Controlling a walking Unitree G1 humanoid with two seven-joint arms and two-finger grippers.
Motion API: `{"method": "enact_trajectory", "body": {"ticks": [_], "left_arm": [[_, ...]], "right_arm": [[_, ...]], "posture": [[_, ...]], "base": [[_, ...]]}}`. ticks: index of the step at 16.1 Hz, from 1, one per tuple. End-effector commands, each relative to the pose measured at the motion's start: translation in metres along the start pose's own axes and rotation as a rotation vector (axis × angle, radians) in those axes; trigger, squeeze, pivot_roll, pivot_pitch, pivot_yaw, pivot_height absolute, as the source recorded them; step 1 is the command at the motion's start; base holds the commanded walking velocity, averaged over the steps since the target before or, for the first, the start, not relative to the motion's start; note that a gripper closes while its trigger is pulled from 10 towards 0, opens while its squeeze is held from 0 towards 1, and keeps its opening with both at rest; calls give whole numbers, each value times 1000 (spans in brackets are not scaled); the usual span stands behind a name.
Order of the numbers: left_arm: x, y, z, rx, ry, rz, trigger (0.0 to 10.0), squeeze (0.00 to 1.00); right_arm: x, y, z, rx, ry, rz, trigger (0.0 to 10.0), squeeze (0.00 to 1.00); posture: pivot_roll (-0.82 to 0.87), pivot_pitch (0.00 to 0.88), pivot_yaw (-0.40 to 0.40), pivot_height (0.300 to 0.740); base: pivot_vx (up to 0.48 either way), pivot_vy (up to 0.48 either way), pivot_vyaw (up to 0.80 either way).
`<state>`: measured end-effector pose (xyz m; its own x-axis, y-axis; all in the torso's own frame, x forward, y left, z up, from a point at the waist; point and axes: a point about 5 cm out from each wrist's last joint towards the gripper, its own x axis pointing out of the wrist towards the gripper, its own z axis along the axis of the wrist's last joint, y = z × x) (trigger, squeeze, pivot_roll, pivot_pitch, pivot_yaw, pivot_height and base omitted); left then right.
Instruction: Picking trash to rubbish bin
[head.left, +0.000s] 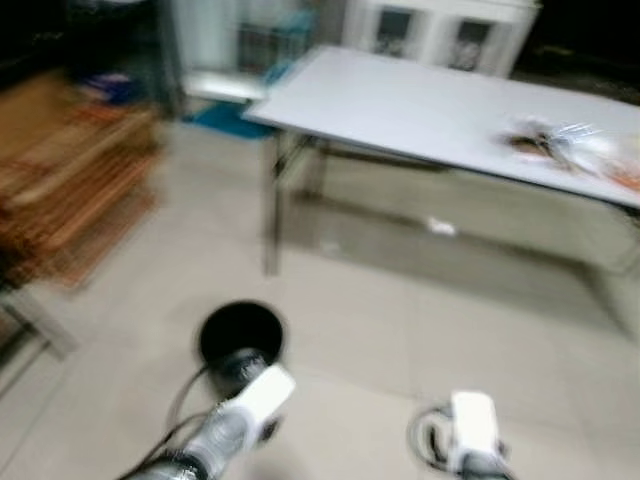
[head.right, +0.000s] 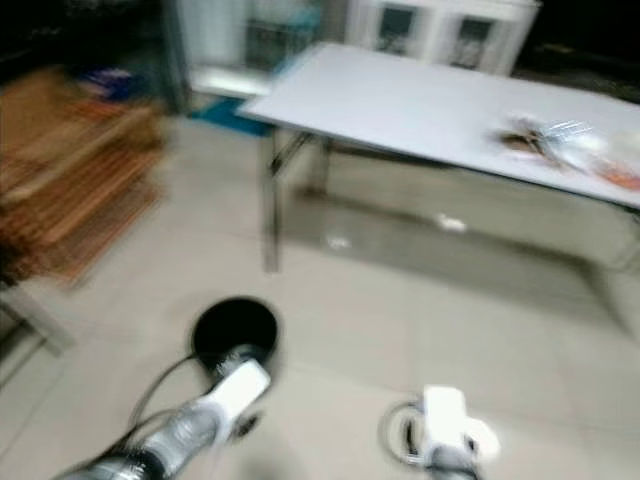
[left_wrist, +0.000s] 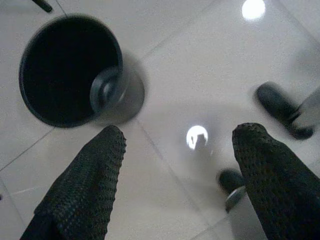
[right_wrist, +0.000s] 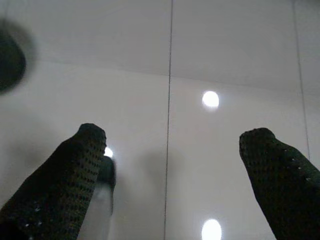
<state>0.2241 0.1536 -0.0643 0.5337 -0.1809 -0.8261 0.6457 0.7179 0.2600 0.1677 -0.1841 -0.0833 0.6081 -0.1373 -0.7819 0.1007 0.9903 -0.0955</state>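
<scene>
Risk first: motion blur is heavy in both eye views, so any range estimate to the trash is judged unreliable until the base settles. Trash (head.left: 570, 148) is seen as a crinkled clear-and-orange heap on the far right of the desk (head.left: 400, 105), well apart from both arms. Rubbish bin (head.left: 240, 335), black and open-topped, sits on the floor (head.left: 400, 330) just ahead of the left arm; the left wrist view shows its rim upright.

Left end effector (left_wrist: 177, 150) is held with fingers spread apart, nothing between them, pointed at tile beside the bin. Right end effector (right_wrist: 172, 145) is likewise spread and empty, over bare tile.

Failure modes, as judged:
- bin could be clipped and tipped by the left arm or a foot during the approach, since it is close to the robot's path
- desk edge and its metal leg (head.left: 272, 215) stand between robot and trash; a reach across may be needed
- crinkled film is likely to slip or be only part-gripped

Small white spot under the desk is a light's reflection, not trash. Wooden racks (head.left: 75, 180) stand left, white cabinet (head.left: 440, 35) behind.
</scene>
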Motion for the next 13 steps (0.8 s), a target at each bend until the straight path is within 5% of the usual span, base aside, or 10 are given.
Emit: {"method": "enact_trajectory", "body": {"ticks": [1,6,13], "left_arm": [[2,-5,9,23,-23,-22,10000,0],[1,-5,5,1,-21,-38,10000,0],[0,-6,0,8,-12,-49,10000,0]], "right_arm": [[0,-9,-1,-12,11,-28,10000,0],[-1,-6,-2,-28,1,-18,10000,0],[-4,-3,-7,-62,0,-4,10000,0]], "posture": [[54,8,-30,740],[54,12,-30,740],[60,13,-30,740]], "base": [[0,0,-781],[0,0,-313],[0,-468,0]]}}
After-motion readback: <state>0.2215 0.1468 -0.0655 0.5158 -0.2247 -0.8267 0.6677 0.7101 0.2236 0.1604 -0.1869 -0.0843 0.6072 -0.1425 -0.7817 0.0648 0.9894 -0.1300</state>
